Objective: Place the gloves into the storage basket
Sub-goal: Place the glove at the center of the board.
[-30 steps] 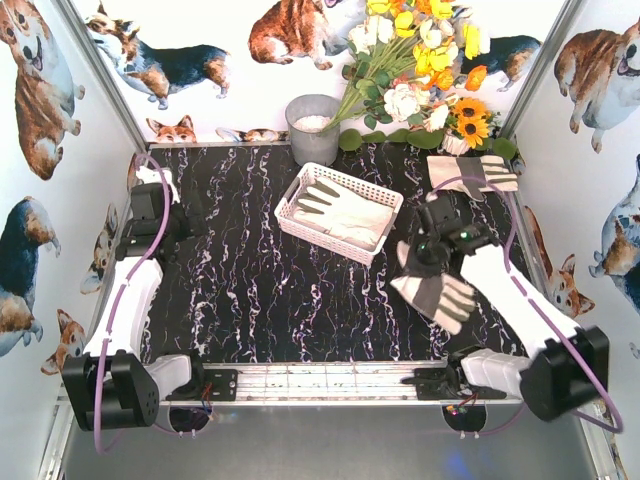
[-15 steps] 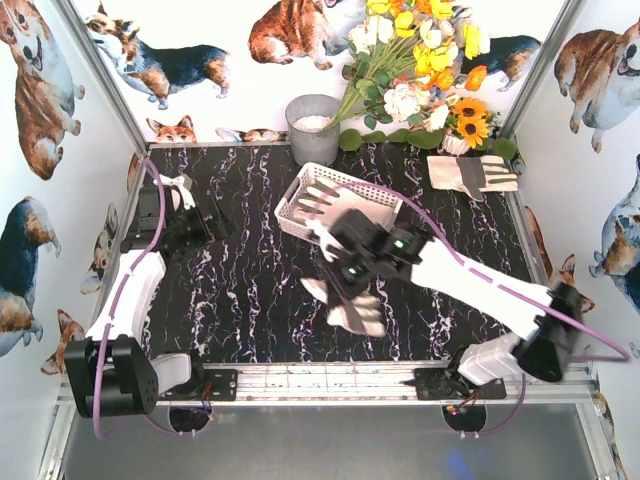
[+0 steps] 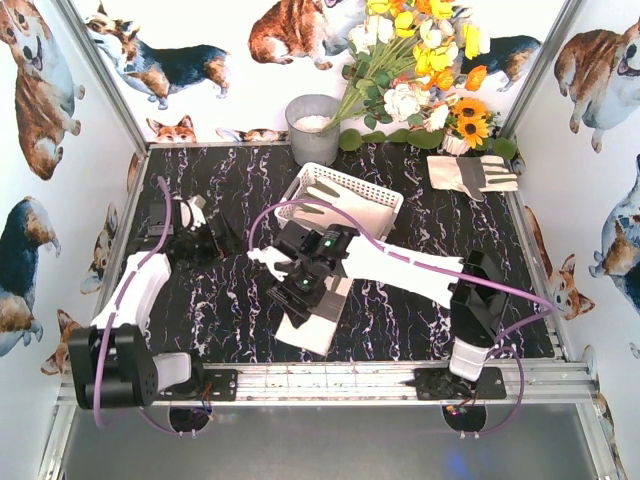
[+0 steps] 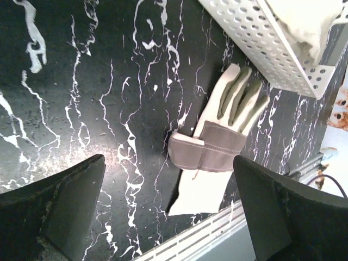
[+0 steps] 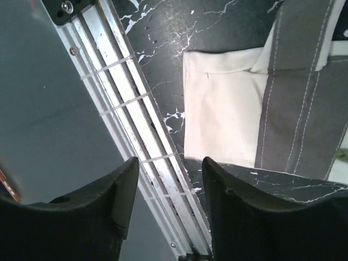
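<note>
- Right wrist view: the right end effector [image 5: 169,163] is slightly parted and grips nothing. The loose glove [image 5: 228,119] lies flat on the worktop [image 5: 190,16] just beyond its tips, cuff nearest, beside the metal rail [image 5: 130,109].
- Only the left wrist view shows that glove whole, fingers pointing toward the storage basket [image 4: 266,49]. The left end effector [image 4: 168,163] hangs off to the left of it, spread wide and empty.
- The basket holds a second glove [image 4: 310,22].
- The top view adds a third glove [image 3: 470,172], well beyond the right end effector, out on the worktop.
</note>
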`<state>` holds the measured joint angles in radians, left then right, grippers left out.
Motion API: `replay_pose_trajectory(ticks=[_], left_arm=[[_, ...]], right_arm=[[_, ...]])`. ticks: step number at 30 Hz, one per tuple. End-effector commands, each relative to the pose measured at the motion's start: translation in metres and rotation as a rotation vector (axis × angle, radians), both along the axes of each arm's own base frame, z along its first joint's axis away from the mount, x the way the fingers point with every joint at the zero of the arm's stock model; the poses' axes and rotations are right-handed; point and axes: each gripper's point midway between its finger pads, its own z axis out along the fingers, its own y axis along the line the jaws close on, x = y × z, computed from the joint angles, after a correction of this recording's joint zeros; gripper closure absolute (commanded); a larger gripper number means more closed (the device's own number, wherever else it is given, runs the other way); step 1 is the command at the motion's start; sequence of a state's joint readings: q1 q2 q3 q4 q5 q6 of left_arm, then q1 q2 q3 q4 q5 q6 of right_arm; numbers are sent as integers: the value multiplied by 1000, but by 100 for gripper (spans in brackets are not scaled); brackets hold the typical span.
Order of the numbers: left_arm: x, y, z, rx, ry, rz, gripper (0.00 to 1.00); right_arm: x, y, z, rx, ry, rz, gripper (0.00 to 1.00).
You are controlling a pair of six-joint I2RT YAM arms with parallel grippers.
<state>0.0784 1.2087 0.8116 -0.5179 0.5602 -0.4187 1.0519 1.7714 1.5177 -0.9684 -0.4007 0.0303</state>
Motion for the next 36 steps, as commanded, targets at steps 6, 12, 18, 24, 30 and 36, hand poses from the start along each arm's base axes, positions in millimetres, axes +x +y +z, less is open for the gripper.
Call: replay_pose_trajectory(ticks=[6, 12, 18, 24, 30, 36], left_arm=[[-36, -54, -39, -114, 230, -183, 17], [-50, -88, -52, -54, 281, -280, 24], [-44, -103, -82, -83, 287, -240, 38], [-32, -123, -82, -68, 256, -186, 41], [-44, -121, -97, -55, 275, -157, 61], [-59, -120, -102, -35, 285, -118, 100]], right_arm=[[8, -46, 49, 52, -26, -536, 46], [36, -83, 44, 253, 33, -920, 46], [60, -116, 13, 217, -16, -988, 48], [61, -121, -1, 270, -13, -948, 49], [63, -120, -29, 215, 12, -914, 51], [66, -114, -61, 159, 94, -949, 57]])
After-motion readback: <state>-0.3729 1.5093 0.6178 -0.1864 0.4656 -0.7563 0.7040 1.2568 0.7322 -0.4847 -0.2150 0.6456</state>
